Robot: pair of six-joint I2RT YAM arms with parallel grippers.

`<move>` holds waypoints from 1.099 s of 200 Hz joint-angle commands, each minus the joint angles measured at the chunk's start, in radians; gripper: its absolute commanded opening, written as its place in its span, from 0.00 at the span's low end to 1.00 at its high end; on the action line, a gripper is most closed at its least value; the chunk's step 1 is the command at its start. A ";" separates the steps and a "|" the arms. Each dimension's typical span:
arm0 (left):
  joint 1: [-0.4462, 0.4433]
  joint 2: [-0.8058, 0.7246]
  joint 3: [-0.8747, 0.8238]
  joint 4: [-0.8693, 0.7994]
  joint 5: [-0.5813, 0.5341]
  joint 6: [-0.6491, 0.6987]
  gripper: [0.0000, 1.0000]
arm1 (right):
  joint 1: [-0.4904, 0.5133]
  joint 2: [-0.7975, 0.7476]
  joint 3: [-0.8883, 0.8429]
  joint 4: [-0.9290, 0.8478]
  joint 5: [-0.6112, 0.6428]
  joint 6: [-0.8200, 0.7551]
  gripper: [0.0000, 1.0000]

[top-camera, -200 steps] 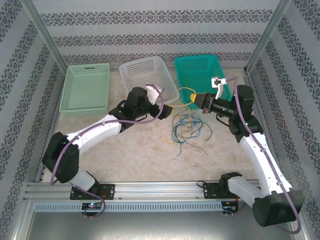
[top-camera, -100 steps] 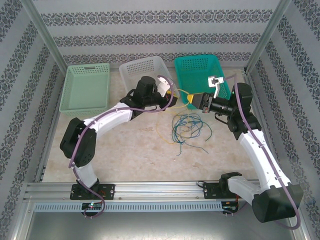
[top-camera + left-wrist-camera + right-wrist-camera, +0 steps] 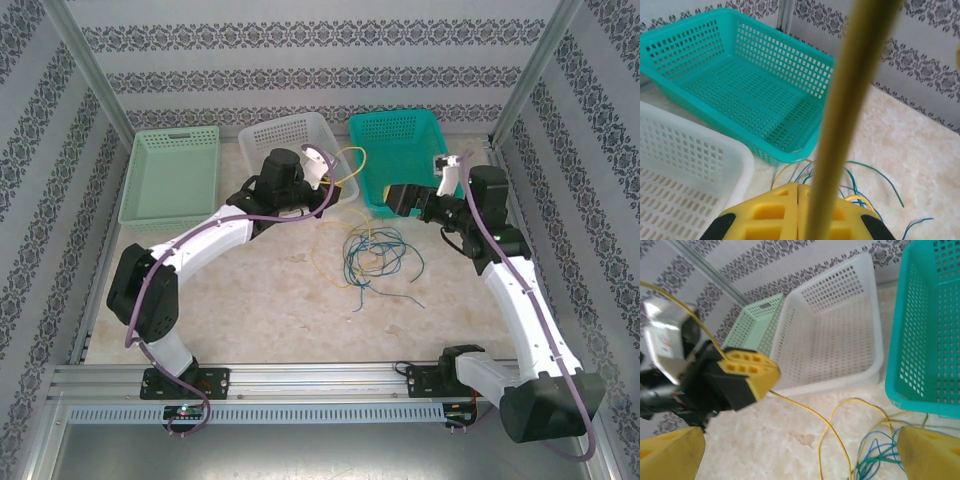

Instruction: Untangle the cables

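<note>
The cables [image 3: 372, 256] lie in a loose tangle at centre frame, light and floppy. At upper centre the left gripper [image 3: 749, 371] pinches one yellow cable [image 3: 850, 100]. The right gripper [image 3: 400, 198] gapes wide. Strands are best grasped near free ends.

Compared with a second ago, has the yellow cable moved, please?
Yes. The yellow cable has shifted left, away from the teal basket toward the white basket, and the left gripper now pinches it.
</note>
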 commanded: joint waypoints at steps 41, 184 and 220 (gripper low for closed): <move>0.011 -0.060 0.096 -0.022 -0.074 -0.121 0.00 | 0.189 0.030 -0.197 0.061 0.149 -0.070 0.97; 0.011 -0.257 -0.018 0.112 -0.334 -0.145 0.00 | 0.245 0.211 -0.265 0.069 0.237 -0.007 0.22; 0.012 -0.274 -0.062 0.136 -0.328 -0.175 0.00 | 0.258 0.154 -0.272 0.101 0.194 -0.032 0.45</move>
